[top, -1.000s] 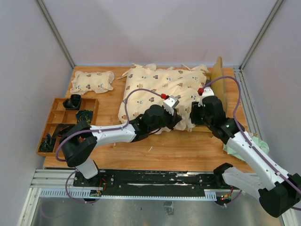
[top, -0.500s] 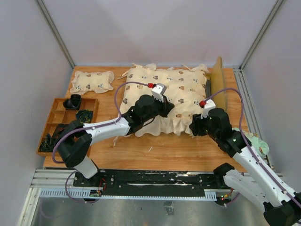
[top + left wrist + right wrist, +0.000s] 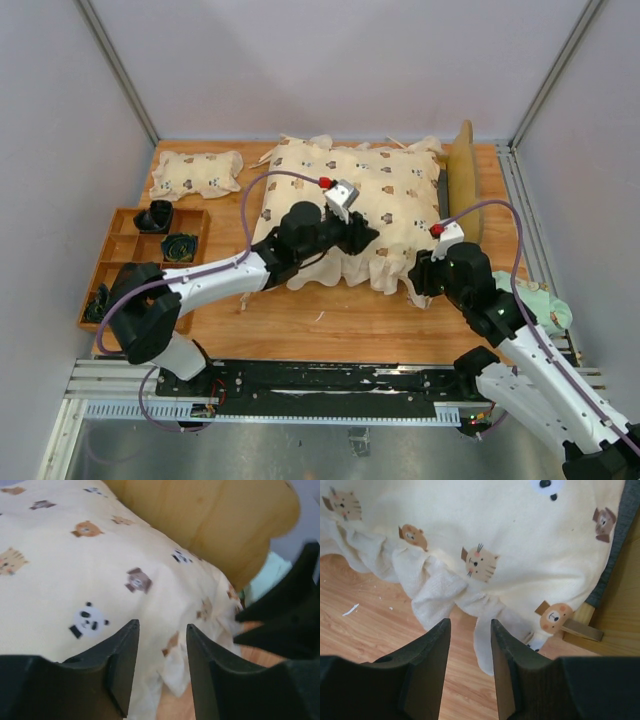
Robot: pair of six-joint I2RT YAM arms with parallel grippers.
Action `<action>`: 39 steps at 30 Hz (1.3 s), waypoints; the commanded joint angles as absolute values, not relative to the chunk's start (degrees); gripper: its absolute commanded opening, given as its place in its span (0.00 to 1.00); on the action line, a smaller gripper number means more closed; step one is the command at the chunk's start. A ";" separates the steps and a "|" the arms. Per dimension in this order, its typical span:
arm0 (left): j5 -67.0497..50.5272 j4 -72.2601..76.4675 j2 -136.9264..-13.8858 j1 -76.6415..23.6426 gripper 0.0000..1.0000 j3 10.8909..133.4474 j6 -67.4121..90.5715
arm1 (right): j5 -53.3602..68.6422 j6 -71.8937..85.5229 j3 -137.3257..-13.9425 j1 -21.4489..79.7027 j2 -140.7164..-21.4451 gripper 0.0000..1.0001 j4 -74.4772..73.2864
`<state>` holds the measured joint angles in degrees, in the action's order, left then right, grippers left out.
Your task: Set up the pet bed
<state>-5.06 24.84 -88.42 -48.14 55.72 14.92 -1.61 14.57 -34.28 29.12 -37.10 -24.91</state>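
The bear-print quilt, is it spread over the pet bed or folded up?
Spread: the quilt lies flat across the pet bed, ruffled edge drooping over its near side.

The left arm (image 3: 215, 283) and right arm (image 3: 545, 350) have white shells, bulky black joints and a purple cable (image 3: 247, 210) looping to a red plug (image 3: 325, 182). The left pincer (image 3: 161, 630) and right pincer (image 3: 470, 625) are matte black wedges.

fingers (image 3: 432, 650): parted, nothing between them, tips just short of the ruffle
quilt (image 3: 485, 525): cream, animal print, ruffled edge draped onto worktop (image 3: 360, 610)
pet bed (image 3: 620, 625): wood frame at right, grey edge beside quilt
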 commanded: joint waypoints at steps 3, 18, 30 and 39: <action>-8.98 27.56 -82.23 -55.50 0.55 49.06 2.52 | -8.67 18.80 -36.36 29.48 -40.25 0.36 -20.25; 11.53 27.37 -99.14 -66.13 0.75 56.79 -0.91 | -22.31 20.58 -41.08 29.52 -26.72 0.46 -31.06; 17.59 24.70 -96.76 -64.13 0.00 60.57 -0.73 | -11.56 14.10 -36.39 29.45 -23.22 0.45 -25.97; 6.18 26.36 -93.60 -51.40 0.00 60.54 11.76 | -6.52 14.34 -32.52 29.48 -27.76 0.43 -23.00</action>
<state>10.17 23.57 -95.29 -55.48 59.68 6.09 -8.95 15.14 -33.47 29.12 -26.28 -25.41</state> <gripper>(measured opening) 0.011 0.446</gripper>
